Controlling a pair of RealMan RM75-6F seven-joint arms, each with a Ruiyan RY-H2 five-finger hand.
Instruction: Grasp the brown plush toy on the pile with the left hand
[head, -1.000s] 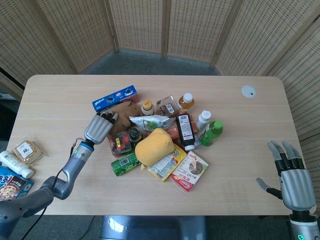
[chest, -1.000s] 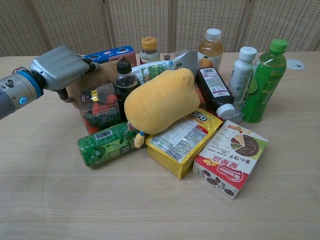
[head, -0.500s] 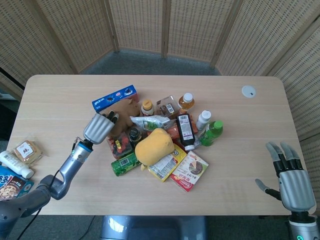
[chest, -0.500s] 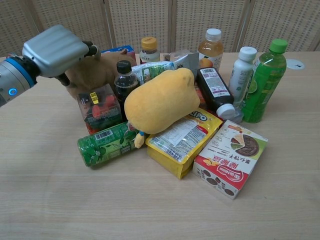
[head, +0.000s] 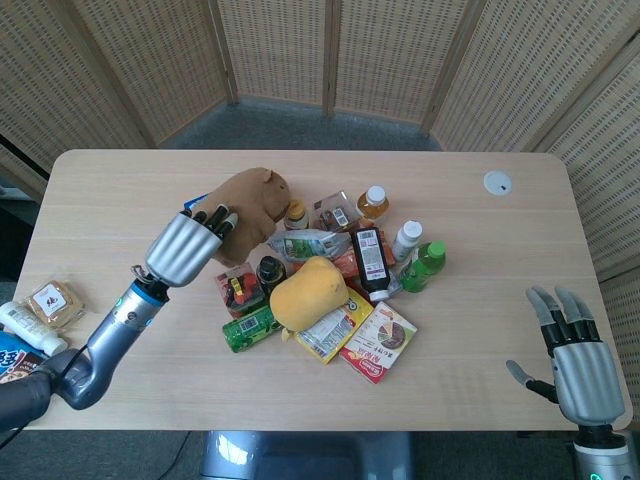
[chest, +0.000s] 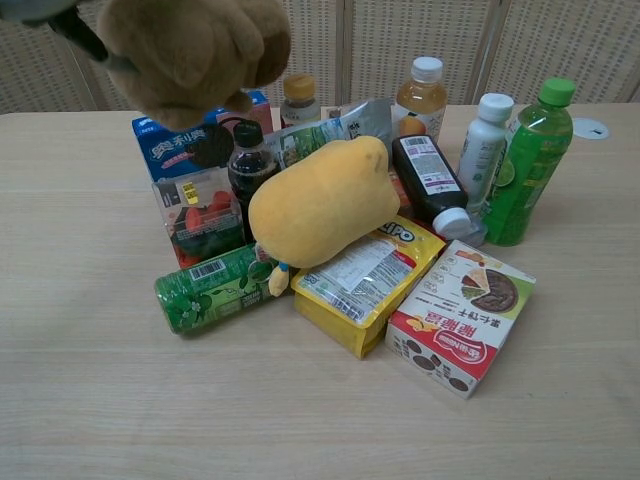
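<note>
The brown plush toy (head: 248, 200) hangs in the air above the left side of the pile, gripped by my left hand (head: 188, 243). In the chest view the brown plush toy (chest: 195, 55) fills the top left corner, well above the blue cookie box (chest: 185, 145); only a dark sliver of the left hand (chest: 75, 32) shows beside it. My right hand (head: 578, 365) stays at the table's front right edge, fingers spread and holding nothing, far from the pile.
The pile holds a yellow plush (head: 305, 290), a green bottle (head: 424, 265), a dark sauce bottle (head: 369, 262), a green can (head: 250, 327), a strawberry box (head: 238, 289) and snack packs (head: 380, 342). Snacks lie at the left edge (head: 55, 302). A white disc (head: 497, 182) sits far right.
My left hand has risen with the brown plush toy in its grip, lifting it off the pile. The blue cookie box behind is now uncovered. The right hand barely moved.
</note>
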